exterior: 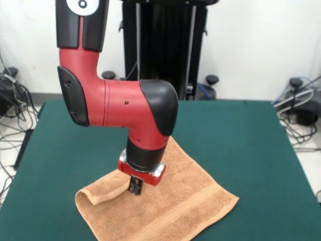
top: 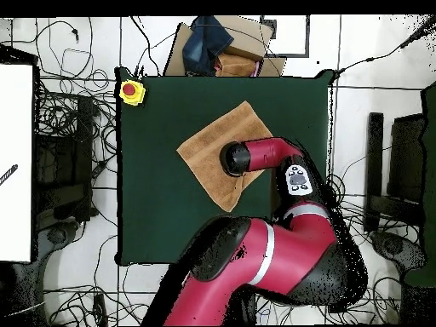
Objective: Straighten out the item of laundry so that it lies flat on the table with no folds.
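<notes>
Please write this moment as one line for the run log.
arm: over towel | pincer: low at towel, closed | towel: one corner curled up, not flat | table: towel near front edge

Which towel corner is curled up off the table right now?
The corner at the front view's lower left of the towel, beside the gripper: it stands folded upward. The right-hand corner lies flat.

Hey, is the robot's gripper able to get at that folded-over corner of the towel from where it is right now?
Probably yes. The gripper sits low over the towel, right beside the folded-over corner, and nothing else lies on the table between them. The gripper is closed.
</notes>
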Robot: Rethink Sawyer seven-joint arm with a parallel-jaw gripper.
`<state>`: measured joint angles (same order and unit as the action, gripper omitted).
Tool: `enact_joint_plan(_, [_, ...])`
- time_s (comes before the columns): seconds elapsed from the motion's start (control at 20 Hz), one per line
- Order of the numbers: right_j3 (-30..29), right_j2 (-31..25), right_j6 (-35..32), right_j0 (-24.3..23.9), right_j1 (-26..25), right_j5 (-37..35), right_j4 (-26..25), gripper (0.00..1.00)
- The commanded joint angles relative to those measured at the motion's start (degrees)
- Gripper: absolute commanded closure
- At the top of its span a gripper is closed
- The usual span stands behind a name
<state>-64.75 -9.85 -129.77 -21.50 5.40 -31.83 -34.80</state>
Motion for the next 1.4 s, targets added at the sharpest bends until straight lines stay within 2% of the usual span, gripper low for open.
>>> enact_joint_plan(0.05, [-4.5,-0.9,10.6,-0.1,-1.4,-4.2,-2.9,1.0])
enact_joint_plan(0.8, [-2.4,-0.1,13.1,-1.4,-4.0,-5.5,-4.1,1.0])
enact_joint_plan(1.4, [-1.6,-0.5,17.2,-2.1,-4.3,-13.0,-2.8,1.0])
